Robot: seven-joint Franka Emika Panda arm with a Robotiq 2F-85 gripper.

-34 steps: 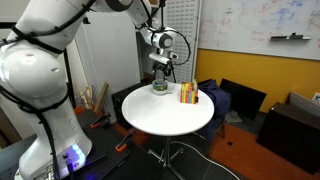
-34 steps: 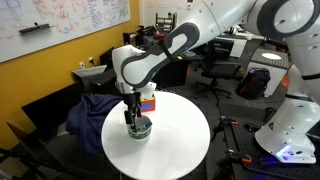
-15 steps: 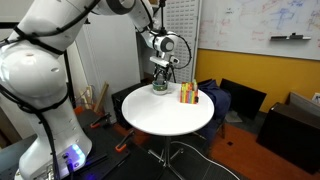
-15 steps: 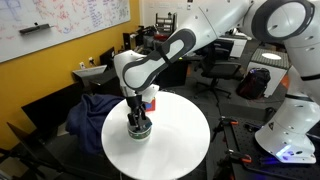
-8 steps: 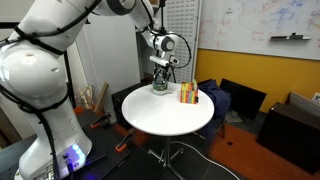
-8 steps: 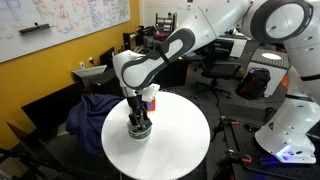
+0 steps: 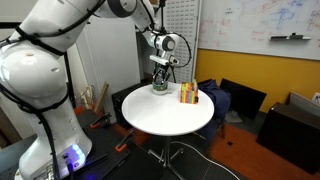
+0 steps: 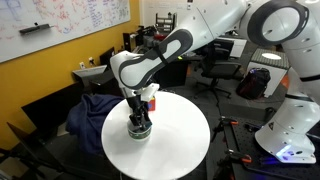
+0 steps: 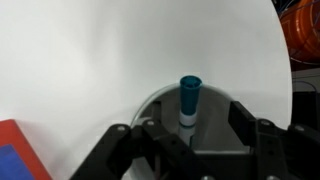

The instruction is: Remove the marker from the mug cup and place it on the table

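The mug cup [image 7: 160, 89] stands near the far edge of the round white table [image 7: 170, 118]; in an exterior view it shows as a small squat cup [image 8: 139, 129] on the table [image 8: 170, 140]. My gripper [image 7: 160, 78] hangs tilted over it [image 8: 136, 117]. In the wrist view the marker [image 9: 189, 98], blue-capped with a white band, stands upright inside the mug [image 9: 216, 116]. My gripper [image 9: 188, 130] is partly open, with one finger on either side of the marker. The left finger is close to it and the right finger is apart from it.
A red-yellow-orange striped upright bundle [image 7: 188, 94] stands on the table beside the mug, and shows as a red and blue block [image 8: 149, 100] behind my gripper. Office chairs, a blue cloth heap [image 8: 95, 108] and a yellow wall surround the table.
The arm has shifted only slightly over the mug. The gripper is closing around the marker and the marker has not moved.
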